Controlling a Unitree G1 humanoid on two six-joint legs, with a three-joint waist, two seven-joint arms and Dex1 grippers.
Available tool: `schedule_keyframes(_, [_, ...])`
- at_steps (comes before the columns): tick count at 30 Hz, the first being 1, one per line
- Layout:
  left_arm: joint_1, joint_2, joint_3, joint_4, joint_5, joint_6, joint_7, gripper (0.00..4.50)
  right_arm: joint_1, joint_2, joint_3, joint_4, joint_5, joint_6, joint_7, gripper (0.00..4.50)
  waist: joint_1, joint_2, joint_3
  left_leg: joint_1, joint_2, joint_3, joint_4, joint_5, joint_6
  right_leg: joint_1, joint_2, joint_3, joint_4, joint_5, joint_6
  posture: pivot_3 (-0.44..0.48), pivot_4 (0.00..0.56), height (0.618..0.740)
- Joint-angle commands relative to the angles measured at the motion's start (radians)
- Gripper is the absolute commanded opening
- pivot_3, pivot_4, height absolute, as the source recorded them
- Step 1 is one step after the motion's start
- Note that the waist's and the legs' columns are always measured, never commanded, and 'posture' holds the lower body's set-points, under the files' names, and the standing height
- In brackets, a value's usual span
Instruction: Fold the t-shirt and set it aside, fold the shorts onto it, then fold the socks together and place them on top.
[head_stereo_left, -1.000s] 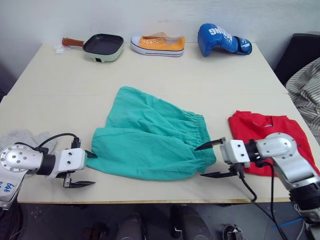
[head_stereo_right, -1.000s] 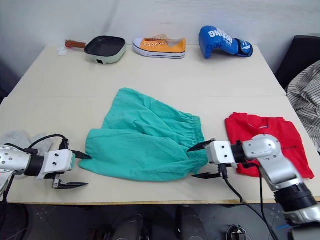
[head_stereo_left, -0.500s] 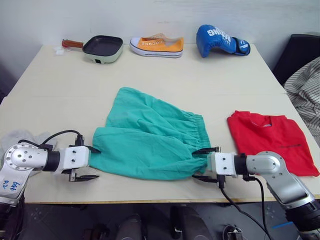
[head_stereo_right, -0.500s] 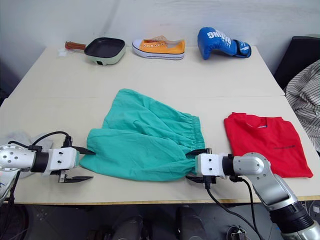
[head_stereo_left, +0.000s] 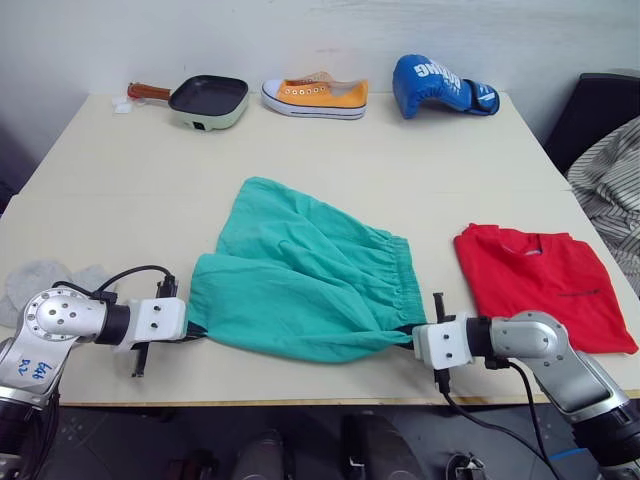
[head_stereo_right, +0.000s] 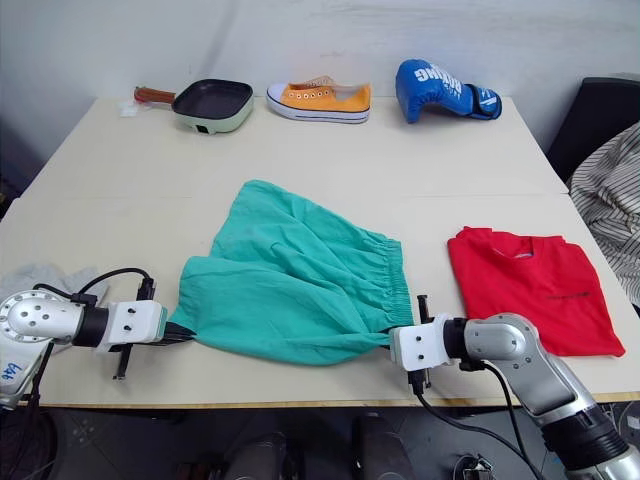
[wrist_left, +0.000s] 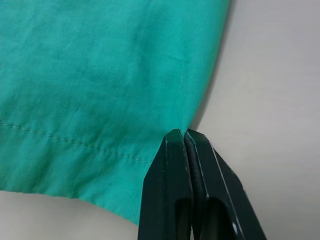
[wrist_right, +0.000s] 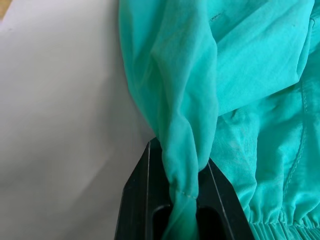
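The teal-green shorts (head_stereo_left: 300, 285) lie spread in the middle of the table, waistband toward my right. My left gripper (head_stereo_left: 190, 330) is shut beside the shorts' hem corner at the near left; in the left wrist view its fingertips (wrist_left: 175, 137) are pressed together at the fabric's edge. My right gripper (head_stereo_left: 405, 340) is shut on the shorts at the near right corner by the waistband, and bunched fabric (wrist_right: 187, 150) runs between its fingers. The red t-shirt (head_stereo_left: 540, 285) lies folded on the table to the right. The grey socks (head_stereo_left: 40, 280) lie at the near left edge.
Along the far edge stand a small green pan (head_stereo_left: 208, 98), an orange sneaker (head_stereo_left: 314, 96) and a blue boxing glove (head_stereo_left: 440, 83). Striped cloth (head_stereo_left: 610, 180) and a dark chair (head_stereo_left: 605, 100) are beyond the table's right side. The table's front edge (head_stereo_left: 300, 395) runs just under both grippers.
Both grippers have gone from open to shut at the shorts' near corners. The right one is still at the t-shirt's side.
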Motion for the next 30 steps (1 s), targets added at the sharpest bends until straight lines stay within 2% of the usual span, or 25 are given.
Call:
schedule_keyframes(1, [0.031, 0.019, 0.000, 0.001, -0.027, 0.061, -0.040, 0.00, -0.013, -0.035, -0.034, 0.021, 0.080, -0.036, 0.067, 0.02, -0.001, 0.000, 0.000, 0.000, 0.000, 0.000, 0.000, 0.000, 0.000, 0.000, 0.000, 0.000, 0.000, 0.000, 0.000, 0.000, 0.150, 0.740])
schedule_keyframes(10, [0.337, 0.246, 0.235, -0.358, -0.367, 0.513, -0.309, 0.00, 0.020, -0.101, -0.105, -0.161, 0.447, 0.201, 0.250, 0.02, -0.005, -0.001, 0.002, -0.004, 0.003, 0.000, -0.005, -0.001, -0.002, -0.006, 0.002, 0.000, -0.003, -0.001, -0.002, 0.000, 0.150, 0.740])
schedule_keyframes(15, [0.422, 0.267, 0.360, -0.469, -0.479, 0.648, -0.372, 0.00, 0.075, -0.129, -0.122, -0.242, 0.543, 0.310, 0.292, 0.02, 0.001, -0.001, 0.002, -0.003, 0.002, -0.002, -0.004, -0.001, -0.001, -0.002, 0.001, -0.002, -0.006, -0.001, -0.002, 0.000, 0.150, 0.740])
schedule_keyframes(18, [0.371, 0.255, 0.397, -0.448, -0.551, 0.696, -0.357, 0.00, 0.105, -0.130, -0.149, -0.273, 0.608, 0.390, 0.289, 0.02, 0.000, -0.001, 0.002, -0.003, 0.002, -0.003, -0.004, -0.001, -0.001, -0.002, 0.001, -0.002, -0.006, -0.001, -0.002, 0.000, 0.150, 0.740])
schedule_keyframes(20, [0.281, 0.260, 0.381, -0.384, -0.577, 0.706, -0.343, 0.00, 0.107, -0.124, -0.175, -0.281, 0.651, 0.454, 0.265, 0.02, 0.000, -0.001, 0.002, -0.003, 0.002, -0.003, -0.004, -0.001, -0.002, -0.002, 0.002, -0.002, -0.006, -0.001, -0.002, 0.000, 0.150, 0.740])
schedule_keyframes(23, [-0.017, 0.242, 0.267, -0.207, -0.585, 0.717, -0.315, 0.00, 0.084, -0.115, -0.211, -0.237, 0.730, 0.571, 0.239, 0.02, 0.002, -0.001, 0.002, -0.003, 0.002, -0.003, -0.003, -0.001, -0.002, -0.001, 0.002, -0.002, -0.005, -0.001, -0.002, 0.000, 0.150, 0.740])
schedule_keyframes(24, [-0.209, 0.192, 0.192, -0.105, -0.544, 0.720, -0.292, 0.00, 0.063, -0.106, -0.228, -0.199, 0.775, 0.634, 0.225, 0.02, 0.005, -0.001, 0.002, -0.003, 0.001, -0.003, -0.003, -0.001, -0.002, -0.001, 0.002, -0.003, -0.005, -0.001, -0.002, 0.000, 0.150, 0.740])
schedule_keyframes(26, [-0.437, 0.127, 0.096, 0.024, -0.483, 0.719, -0.278, 0.00, 0.038, -0.094, -0.248, -0.160, 0.824, 0.711, 0.211, 0.02, 0.022, -0.001, 0.002, -0.002, 0.000, -0.003, -0.001, -0.001, -0.001, 0.000, 0.004, -0.003, -0.005, 0.000, -0.001, 0.000, 0.150, 0.740])
schedule_keyframes(27, [-0.607, 0.049, 0.042, 0.154, -0.417, 0.682, -0.242, 0.00, 0.009, -0.081, -0.257, -0.123, 0.852, 0.761, 0.197, 0.02, 0.025, -0.001, 0.002, -0.004, 0.001, -0.002, 0.001, -0.001, -0.001, 0.000, 0.005, -0.003, -0.005, 0.000, 0.000, 0.000, 0.150, 0.740])
schedule_keyframes(30, [-0.988, -0.181, -0.076, 0.579, -0.194, 0.429, -0.080, 0.00, -0.091, -0.034, -0.276, -0.012, 0.922, 0.913, 0.129, 0.02, 0.042, -0.003, 0.002, -0.005, -0.001, 0.000, 0.002, -0.002, 0.000, 0.000, 0.005, -0.003, -0.005, 0.001, 0.002, 0.000, 0.150, 0.740])
